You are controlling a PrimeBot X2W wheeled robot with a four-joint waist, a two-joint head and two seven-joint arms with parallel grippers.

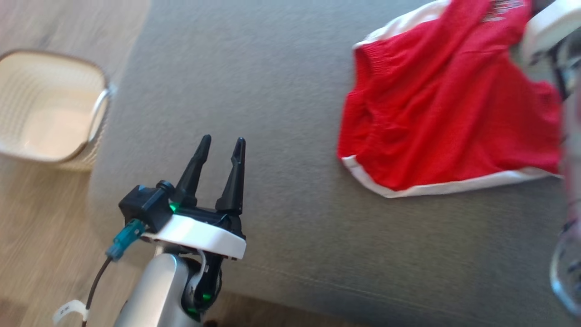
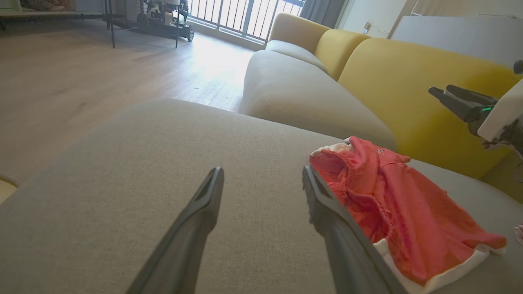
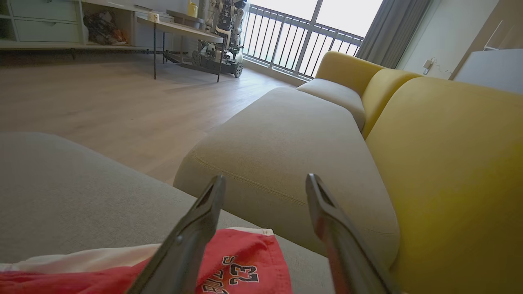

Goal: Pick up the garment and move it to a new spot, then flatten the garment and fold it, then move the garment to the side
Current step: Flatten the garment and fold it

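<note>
red shorts (image 1: 449,104) on grey cushion (image 1: 272,91), left end effector (image 1: 223,139) spread

A broad grey seat cushion (image 1: 272,91) carries the red garment (image 1: 445,113), which lies directly on the fabric, spread loosely with some rumples. The garment sits toward the cushion's right side, well apart from the rounded left edge and the near edge, its white-trimmed hem turned toward the near edge. On the wooden floor (image 1: 36,236), a pale woven basket (image 1: 50,106) stands just beside the cushion's left edge.
</note>
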